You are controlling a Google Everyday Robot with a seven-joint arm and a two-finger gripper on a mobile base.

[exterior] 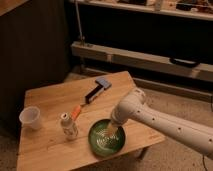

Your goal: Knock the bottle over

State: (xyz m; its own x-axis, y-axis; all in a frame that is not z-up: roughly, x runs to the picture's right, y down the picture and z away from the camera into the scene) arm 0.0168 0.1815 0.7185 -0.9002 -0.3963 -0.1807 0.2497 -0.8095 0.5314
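The bottle (68, 126) is small and whitish with a round white cap and a pale label. It stands upright on the wooden table (50, 97), left of a green bowl (106, 140). My gripper (111, 131) hangs at the end of the white arm (160, 122) that comes in from the right. It sits low over the green bowl, to the right of the bottle and apart from it.
A translucent white cup (30, 118) stands at the table's left edge. An orange marker (76, 111) lies just behind the bottle. A black-handled tool with a grey-blue head (98, 90) lies at the back of the table. A dark shelf unit (145, 35) stands behind.
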